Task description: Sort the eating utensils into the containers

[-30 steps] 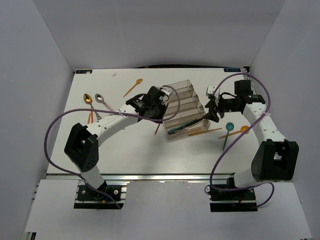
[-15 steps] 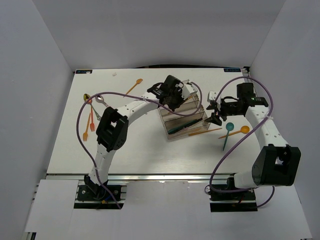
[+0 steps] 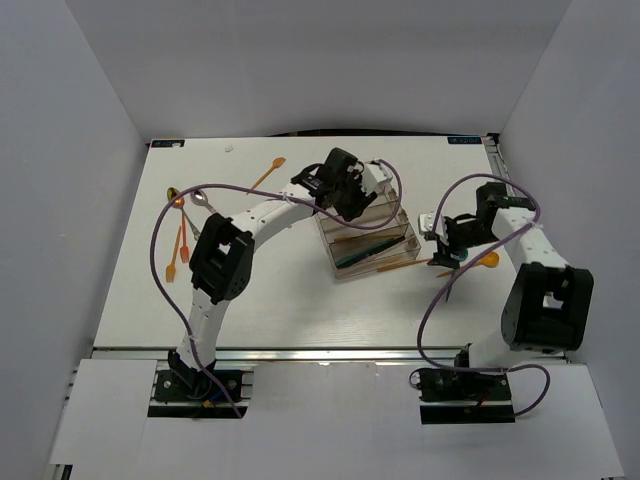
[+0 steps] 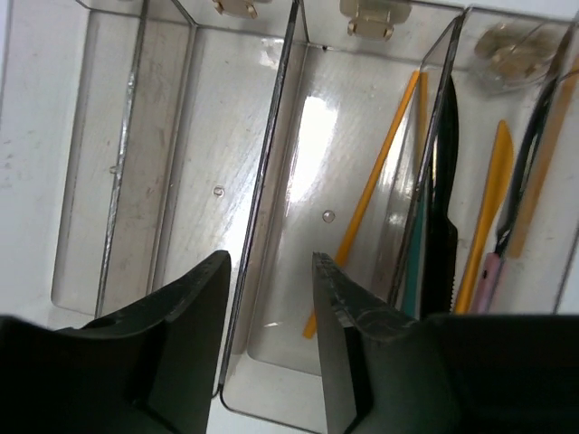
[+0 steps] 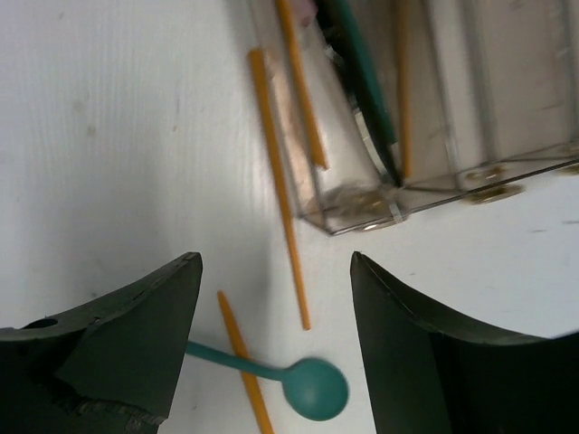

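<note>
Right arm [image 3: 528, 243] pulled toward lower right, over teal spoon [image 3: 450, 285] on desk [image 3: 280, 290]; left arm [image 3: 265, 213] stays over tray [image 3: 395, 240] at centre.
Left wrist: left fingers [image 4: 342, 316] apart, empty, above tray's middle compartments; orange utensil [image 4: 366, 203] and black knife [image 4: 446, 208] inside.
Right wrist: right fingers [image 5: 136, 334] spread, empty, teal spoon between them at bottom.

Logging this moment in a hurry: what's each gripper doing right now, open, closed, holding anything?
Left gripper: open, holding nothing, over the tray.
Right gripper: open, holding nothing, over the teal spoon on the table.
</note>
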You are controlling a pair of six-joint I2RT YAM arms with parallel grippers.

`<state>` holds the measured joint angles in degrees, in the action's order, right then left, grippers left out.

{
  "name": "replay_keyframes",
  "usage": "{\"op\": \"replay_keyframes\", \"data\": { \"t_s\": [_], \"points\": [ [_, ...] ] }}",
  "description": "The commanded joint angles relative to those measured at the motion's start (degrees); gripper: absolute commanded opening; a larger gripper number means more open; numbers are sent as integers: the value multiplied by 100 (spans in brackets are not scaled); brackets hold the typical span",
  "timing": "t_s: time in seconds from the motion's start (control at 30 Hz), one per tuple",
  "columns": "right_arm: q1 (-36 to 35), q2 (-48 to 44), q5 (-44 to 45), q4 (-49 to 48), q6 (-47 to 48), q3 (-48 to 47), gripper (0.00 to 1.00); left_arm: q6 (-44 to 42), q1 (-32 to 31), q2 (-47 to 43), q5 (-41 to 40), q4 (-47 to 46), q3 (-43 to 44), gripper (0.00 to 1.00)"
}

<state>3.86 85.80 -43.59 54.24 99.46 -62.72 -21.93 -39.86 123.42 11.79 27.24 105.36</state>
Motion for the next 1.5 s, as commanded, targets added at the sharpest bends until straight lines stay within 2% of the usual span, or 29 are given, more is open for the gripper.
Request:
{"op": "replay_keyframes", "data": {
  "t_s": [0.0, 0.17, 0.2, 0.27, 0.33, 0.4, 0.43, 0.57, 0.7, 0.77, 0.93, 0.97, 1.17, 1.27, 1.47],
  "points": [
    [291, 551, 422, 1035, 1872, -363, 73, 320, -5, -966, -62, -114, -120, 53],
    [414, 1359, 597, 1388, 2419, -935, 76, 848, 144, -1916, -352, -132, -989, 55],
    [405, 1439, 615, 1327, 2499, -935, 76, 1231, 180, -2127, -397, -184, -1226, 55],
    [388, 1701, 589, 1248, 2631, -944, 76, 1619, 338, -2882, -476, -341, -2052, 55],
    [361, 1878, 589, 1116, 2483, -1049, 76, 2033, 478, -3444, -555, -465, -2971, 55],
    [353, 2081, 598, 975, 2307, -1111, 74, 2140, 575, -4297, -809, -580, -3537, 58],
    [353, 2125, 606, 809, 2175, -1111, 74, 2567, 654, -4578, -906, -615, -4053, 59],
    [265, 2300, 755, 290, 1736, -1041, 71, 3221, 865, -6009, -1405, -659, -5048, 66],
    [159, 2529, 879, 78, 1419, -1119, 65, 3915, 918, -6856, -1794, -685, -5666, 74],
    [124, 2661, 940, 78, 1331, -1181, 61, 4100, 936, -7067, -1908, -668, -5842, 75],
    [80, 2723, 1116, 70, 1383, -989, 36, 4223, 945, -7253, -2040, -598, -5896, 76],
    [80, 2714, 1134, 52, 1401, -944, 29, 4206, 953, -7235, -2049, -589, -5887, 76],
    [80, 2539, 1134, 104, 1637, -681, 7, 4153, 953, -6981, -1962, -606, -5808, 76],
    [71, 2424, 1081, 131, 1752, -575, 0, 4153, 953, -6884, -1944, -650, -5790, 76],
    [80, 1985, 967, 526, 2288, -470, 0, 4083, 971, -6787, -1961, -694, -5693, 76]
  ]
}}
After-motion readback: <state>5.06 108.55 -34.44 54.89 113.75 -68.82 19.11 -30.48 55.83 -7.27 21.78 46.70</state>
